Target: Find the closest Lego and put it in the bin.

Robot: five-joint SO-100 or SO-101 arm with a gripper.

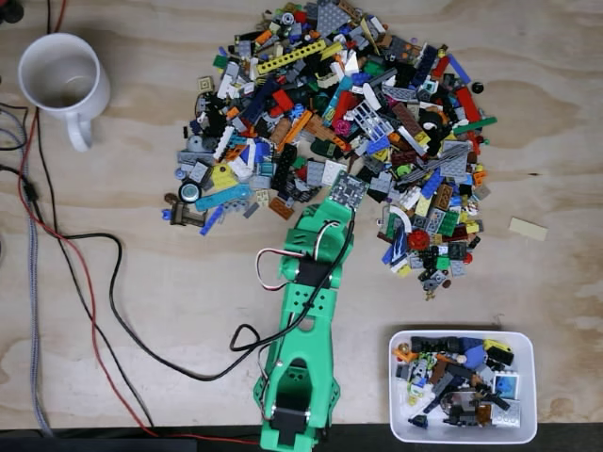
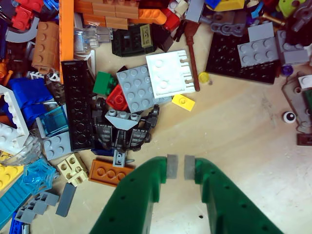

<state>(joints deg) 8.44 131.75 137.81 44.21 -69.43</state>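
Observation:
A big heap of mixed Lego pieces (image 1: 349,113) covers the upper middle of the wooden table in the fixed view. My green gripper (image 1: 344,193) reaches over the heap's near edge. In the wrist view the gripper (image 2: 180,166) hovers above bare wood with a narrow gap between its grey pads (image 2: 172,166) and nothing held. Just ahead and left of it lie a small grey piece (image 2: 119,157), an orange plate (image 2: 108,173) and a dark grey build (image 2: 124,129). A small yellow tile (image 2: 183,102) lies ahead. The white bin (image 1: 463,334) sits at the bottom right, holding several pieces.
A white handled mug (image 1: 61,75) stands at the top left. Black and red cables (image 1: 104,282) loop across the left side and run to the arm's base (image 1: 294,405). A lone tan piece (image 1: 528,229) lies right of the heap. Bare wood separates the heap from the bin.

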